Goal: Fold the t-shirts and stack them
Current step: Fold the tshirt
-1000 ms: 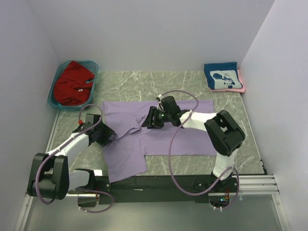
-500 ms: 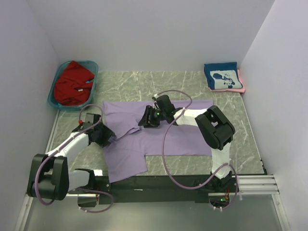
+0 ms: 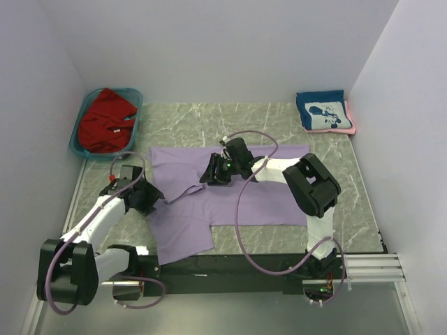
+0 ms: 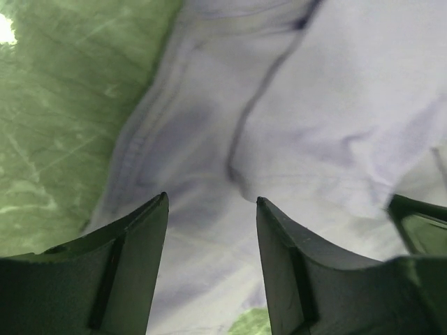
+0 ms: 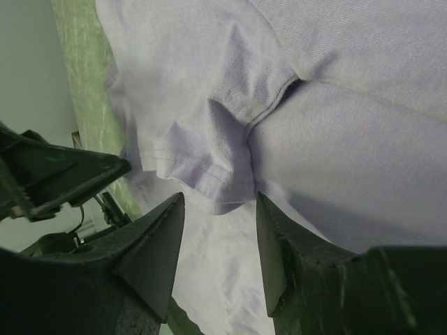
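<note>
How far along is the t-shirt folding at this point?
Done: the navy t-shirt lies folded on the pink t-shirt in the far right corner. In hand: the lavender t-shirt lies spread, both arms' jaws open over it, gripping nothing. Left: fold and stack it, then the red t-shirt bunched in the teal tub.

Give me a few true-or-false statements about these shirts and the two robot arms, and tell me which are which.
1. The red cloth t-shirt lies in the teal plastic tub. True.
2. The lavender-purple cloth t-shirt is folded into a neat square. False: it lies spread out on the green marbled table.
3. The folded navy t-shirt with a white graphic sits on the pink t-shirt. True.
4. The left end effector is clamped on cloth. False: it is open.
5. The right end effector is over the tub. False: it is over the lavender shirt.
</note>
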`<state>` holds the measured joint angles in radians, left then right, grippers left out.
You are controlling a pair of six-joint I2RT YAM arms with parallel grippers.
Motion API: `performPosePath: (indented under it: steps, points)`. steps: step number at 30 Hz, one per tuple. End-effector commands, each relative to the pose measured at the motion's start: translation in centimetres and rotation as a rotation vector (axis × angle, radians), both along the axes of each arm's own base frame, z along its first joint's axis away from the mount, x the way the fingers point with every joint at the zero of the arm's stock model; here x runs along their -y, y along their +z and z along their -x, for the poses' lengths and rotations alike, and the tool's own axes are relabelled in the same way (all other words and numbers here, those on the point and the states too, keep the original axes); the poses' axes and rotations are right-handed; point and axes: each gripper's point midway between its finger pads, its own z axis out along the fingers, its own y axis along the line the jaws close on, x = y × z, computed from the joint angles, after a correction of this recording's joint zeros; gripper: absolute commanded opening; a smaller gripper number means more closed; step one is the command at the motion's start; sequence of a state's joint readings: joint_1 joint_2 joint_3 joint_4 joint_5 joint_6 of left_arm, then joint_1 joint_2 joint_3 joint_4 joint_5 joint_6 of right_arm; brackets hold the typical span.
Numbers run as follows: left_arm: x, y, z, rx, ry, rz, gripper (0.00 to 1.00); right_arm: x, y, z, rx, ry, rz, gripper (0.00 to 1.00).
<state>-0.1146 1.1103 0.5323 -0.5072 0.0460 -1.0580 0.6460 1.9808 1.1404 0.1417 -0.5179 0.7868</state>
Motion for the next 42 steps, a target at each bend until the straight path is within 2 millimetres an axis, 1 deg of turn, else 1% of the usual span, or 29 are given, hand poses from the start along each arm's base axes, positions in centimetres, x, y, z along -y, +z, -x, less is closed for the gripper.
performPosePath:
  steps: [1,4,7,9,13,16,23,28,31,33,34,36,37,39,40,41,42]
  points:
    - [0.3,3.6,-2.2,0.109,-0.020,0.008,0.58,-1.1,1.7,-0.8,0.064,0.024,-0.040,0.53]
    - [0.7,4.3,-3.0,0.132,-0.029,0.016,0.55,-1.3,1.7,-0.8,0.063,0.026,-0.044,0.52]
    - [1.2,3.7,-3.3,0.108,-0.047,0.024,0.51,-1.3,1.7,-0.9,0.061,0.025,-0.045,0.52]
    - [1.6,2.8,-3.4,0.081,-0.059,0.025,0.48,-1.4,1.6,-0.9,0.063,0.027,-0.045,0.51]
    - [2.8,1.3,-3.5,0.036,-0.098,0.034,0.47,-1.4,1.2,-0.9,0.055,0.029,-0.043,0.50]
    - [3.3,1.0,-3.6,0.024,-0.115,0.030,0.46,-1.5,1.0,-0.8,0.050,0.037,-0.046,0.49]
    - [3.4,0.7,-4.1,0.014,-0.123,0.000,0.45,-1.7,0.4,-0.9,0.041,0.042,-0.042,0.47]
    - [3.5,0.0,-3.8,-0.008,-0.128,-0.006,0.44,-1.9,-0.5,-0.9,0.025,0.051,-0.038,0.46]
    - [3.5,-0.4,-3.6,-0.017,-0.129,-0.007,0.43,-2.0,-0.6,-0.9,0.023,0.056,-0.038,0.45]
    - [3.5,-0.5,-3.5,-0.022,-0.130,-0.009,0.42,-2.1,-0.7,-0.8,0.022,0.061,-0.038,0.43]
    - [3.6,-0.5,-3.5,-0.022,-0.133,-0.009,0.41,-2.1,-0.7,-0.9,0.022,0.061,-0.039,0.40]
    - [3.6,-0.5,-3.6,-0.021,-0.134,-0.013,0.36,-2.2,-0.7,-0.8,0.024,0.068,-0.041,0.36]
    - [3.6,-0.4,-3.6,-0.022,-0.136,-0.017,0.34,-2.3,-0.5,-0.8,0.026,0.071,-0.044,0.31]
    - [3.6,-0.2,-3.7,-0.018,-0.143,-0.023,0.27,-2.3,-0.3,-0.7,0.029,0.077,-0.046,0.24]
    - [3.5,-0.2,-3.6,-0.020,-0.144,-0.027,0.24,-2.4,0.0,-0.7,0.035,0.078,-0.051,0.17]
    - [3.4,0.0,-3.6,-0.022,-0.145,-0.039,0.13,-2.4,0.0,-0.7,0.039,0.082,-0.048,0.14]
    - [3.2,0.0,-3.6,-0.026,-0.145,-0.046,0.07,-2.3,0.3,-0.7,0.042,0.082,-0.048,0.11]
